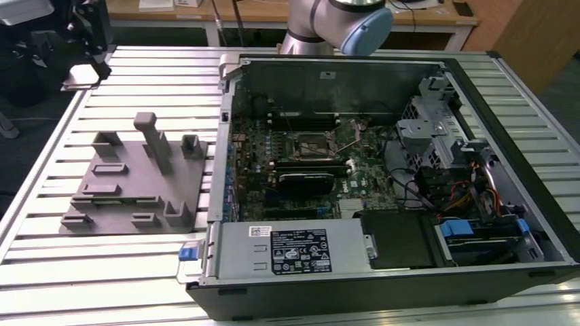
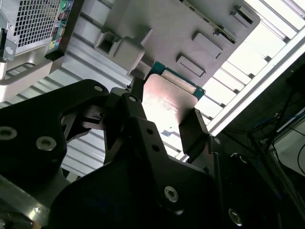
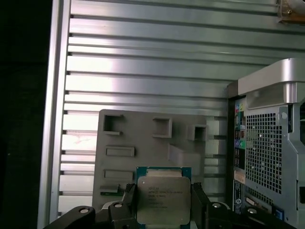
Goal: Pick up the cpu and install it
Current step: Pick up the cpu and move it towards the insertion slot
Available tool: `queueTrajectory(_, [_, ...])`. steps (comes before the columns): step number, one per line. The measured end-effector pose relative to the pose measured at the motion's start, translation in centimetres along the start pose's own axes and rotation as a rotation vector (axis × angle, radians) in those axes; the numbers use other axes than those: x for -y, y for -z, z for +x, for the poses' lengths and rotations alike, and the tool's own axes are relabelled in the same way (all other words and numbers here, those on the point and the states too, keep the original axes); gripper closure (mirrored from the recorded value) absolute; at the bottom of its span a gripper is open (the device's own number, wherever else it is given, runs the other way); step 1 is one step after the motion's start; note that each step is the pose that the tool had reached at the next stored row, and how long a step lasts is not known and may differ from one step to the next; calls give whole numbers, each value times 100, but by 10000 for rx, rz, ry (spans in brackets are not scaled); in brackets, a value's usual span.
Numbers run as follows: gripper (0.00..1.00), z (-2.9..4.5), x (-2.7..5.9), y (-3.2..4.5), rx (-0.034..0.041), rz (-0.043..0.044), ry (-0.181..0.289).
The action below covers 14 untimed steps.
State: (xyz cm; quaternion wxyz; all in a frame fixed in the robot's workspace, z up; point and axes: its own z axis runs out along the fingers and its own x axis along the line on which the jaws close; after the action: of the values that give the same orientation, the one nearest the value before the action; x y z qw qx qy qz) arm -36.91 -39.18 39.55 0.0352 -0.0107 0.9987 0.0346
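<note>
cpu: clamped by two opposite edges between the black fingers of the gripper, metal lid facing the first wrist camera. It hangs over the grey fixture plate and appears lifted clear of it, though contact cannot be ruled out. The same clamp shows in the second wrist view.

In the exterior view the plate sits at the exterior view's left on the slatted table. The socket lies mid-frame inside the open computer case.

Risks, as judged:
- The grip is on thin edges only, so a jolt could let the chip slide or tilt.
- The case wall stands between plate and socket, and too low a carry would catch it.
- A tilted or rotated chip would sit crooked in the socket and could damage its contacts.
- Pressing down while misaligned would worsen that.
</note>
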Motion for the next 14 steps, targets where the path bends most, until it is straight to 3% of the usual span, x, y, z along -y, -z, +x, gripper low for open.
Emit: queueTrajectory(14, [46, -241, -29, -19, 0, 0, 0])
